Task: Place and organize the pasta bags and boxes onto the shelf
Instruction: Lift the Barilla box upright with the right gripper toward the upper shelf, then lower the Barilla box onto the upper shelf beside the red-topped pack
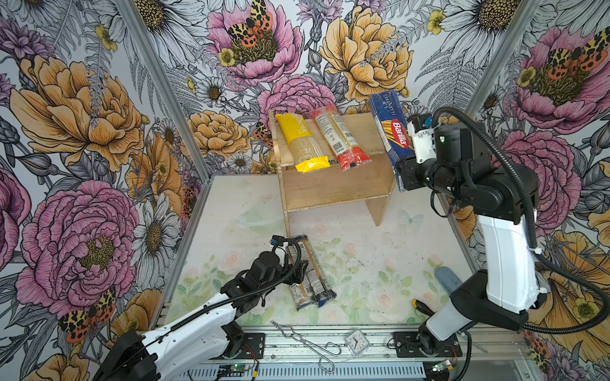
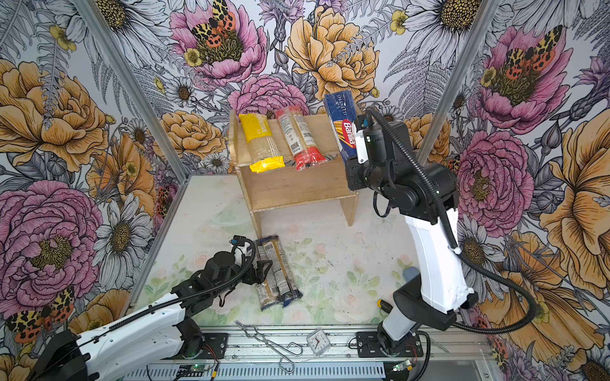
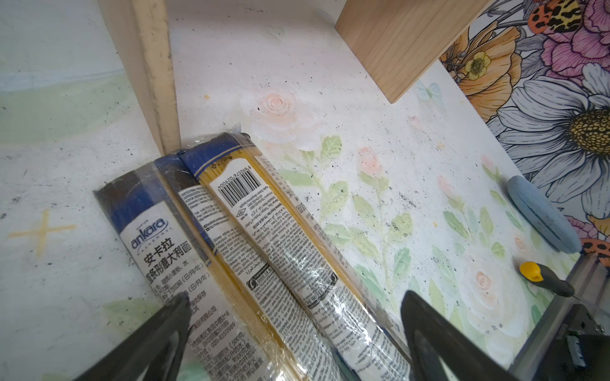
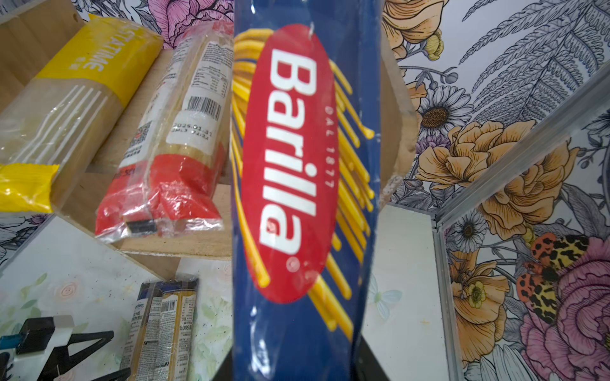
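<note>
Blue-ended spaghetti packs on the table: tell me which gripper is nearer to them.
Left. The left gripper hangs open right over the blue-ended packs. The right gripper is raised by the right end of the shelf, shut on the Barilla pack.

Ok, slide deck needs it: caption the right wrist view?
Barilla pack held at the shelf, beside yellow-ended pack and red-ended pack.
</note>
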`<act>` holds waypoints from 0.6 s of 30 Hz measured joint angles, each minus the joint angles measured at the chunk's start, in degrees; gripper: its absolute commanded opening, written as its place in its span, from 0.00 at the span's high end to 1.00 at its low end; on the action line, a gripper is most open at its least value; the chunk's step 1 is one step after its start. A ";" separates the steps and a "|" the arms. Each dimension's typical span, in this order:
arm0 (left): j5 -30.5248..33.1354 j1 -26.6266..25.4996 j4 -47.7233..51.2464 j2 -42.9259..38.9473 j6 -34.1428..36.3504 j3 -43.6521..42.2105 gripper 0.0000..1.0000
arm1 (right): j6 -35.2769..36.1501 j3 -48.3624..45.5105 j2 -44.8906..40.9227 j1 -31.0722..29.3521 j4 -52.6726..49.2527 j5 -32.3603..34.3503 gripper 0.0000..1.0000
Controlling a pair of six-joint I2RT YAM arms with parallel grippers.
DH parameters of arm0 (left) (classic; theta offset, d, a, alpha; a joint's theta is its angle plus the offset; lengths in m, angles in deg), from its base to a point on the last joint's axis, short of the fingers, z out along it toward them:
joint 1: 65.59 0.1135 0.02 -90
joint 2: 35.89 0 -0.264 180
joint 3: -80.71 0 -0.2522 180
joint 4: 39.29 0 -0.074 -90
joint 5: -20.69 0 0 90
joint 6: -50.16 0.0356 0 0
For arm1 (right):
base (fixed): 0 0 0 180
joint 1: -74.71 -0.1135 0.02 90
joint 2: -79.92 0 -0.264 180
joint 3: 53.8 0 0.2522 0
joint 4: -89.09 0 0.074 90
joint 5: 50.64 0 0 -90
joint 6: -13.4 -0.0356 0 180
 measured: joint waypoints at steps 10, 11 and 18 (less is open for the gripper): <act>0.02 0.00 1.27 -0.66 0.09 0.22 0.01 | 1.86 2.34 9.49 5.73 3.98 -3.45 1.00; 0.02 0.00 1.29 -0.68 0.17 0.22 0.01 | 2.03 2.36 9.49 5.73 4.61 -3.89 1.00; 0.02 0.61 1.40 -0.22 0.39 0.94 0.01 | 2.32 2.78 9.49 5.84 7.08 -5.81 1.00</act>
